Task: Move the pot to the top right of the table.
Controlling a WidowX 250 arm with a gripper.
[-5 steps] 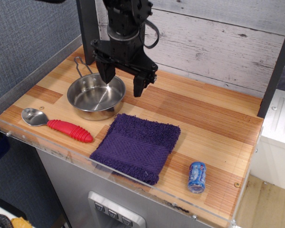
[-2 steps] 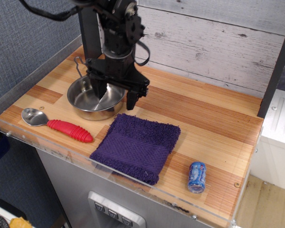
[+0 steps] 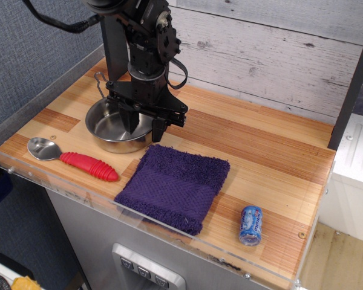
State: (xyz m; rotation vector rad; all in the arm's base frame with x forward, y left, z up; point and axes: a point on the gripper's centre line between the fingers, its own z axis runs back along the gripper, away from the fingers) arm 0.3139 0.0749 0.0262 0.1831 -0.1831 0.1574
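The pot, a shallow shiny steel pan with a wire loop handle, sits at the back left of the wooden table. My black gripper has come down over the pot's right rim. One finger is inside the pan and the other finger is outside it. The jaws still stand apart, wider than the rim between them. The arm hides the pot's far right edge.
A purple towel lies just in front of and to the right of the pot. A metal spoon with a red handle lies at the front left. A blue can lies at the front right. A clear acrylic rim edges the table.
The gripper has dropped lower and shifted slightly left onto the pot's right rim, and its fingers have drawn closer together. The pot has not moved.
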